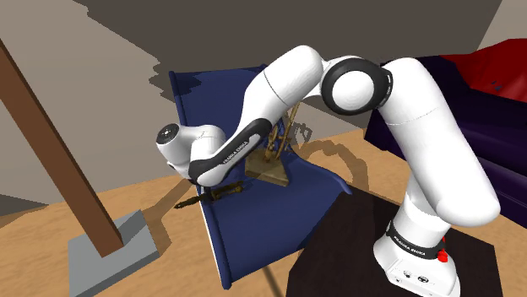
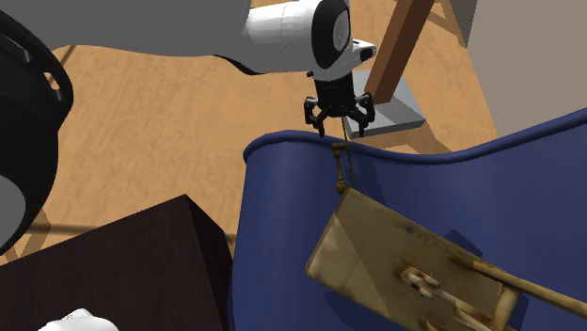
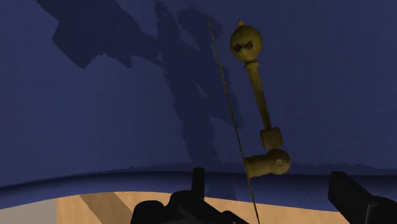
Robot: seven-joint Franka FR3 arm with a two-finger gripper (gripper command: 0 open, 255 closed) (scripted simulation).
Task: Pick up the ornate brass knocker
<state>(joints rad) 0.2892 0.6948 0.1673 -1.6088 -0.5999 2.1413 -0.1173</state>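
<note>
The brass knocker [image 3: 257,102] is a thin rod with a round ornate head and a ball at its other end. It lies on a dark blue surface [image 3: 114,127] close to that surface's edge. In the second exterior view the knocker [image 2: 340,171] looks small, just past the blue rim [image 2: 282,141]. My gripper [image 2: 339,115] hovers over the rim right above it, open, with nothing between the fingers [image 3: 198,181]. The knocker's ball end sits between and beyond the fingertips of the gripper [image 3: 277,191]. From the shoulder view the gripper [image 1: 205,182] hangs over the dark rod of the knocker [image 1: 215,194].
A wooden object on a flat base [image 1: 270,173] stands on the blue surface behind the knocker, its base [image 2: 395,249] near the rod's far end. A brown post on a grey base [image 1: 110,245] stands on the wooden floor. The dark stand [image 1: 338,253] is nearby.
</note>
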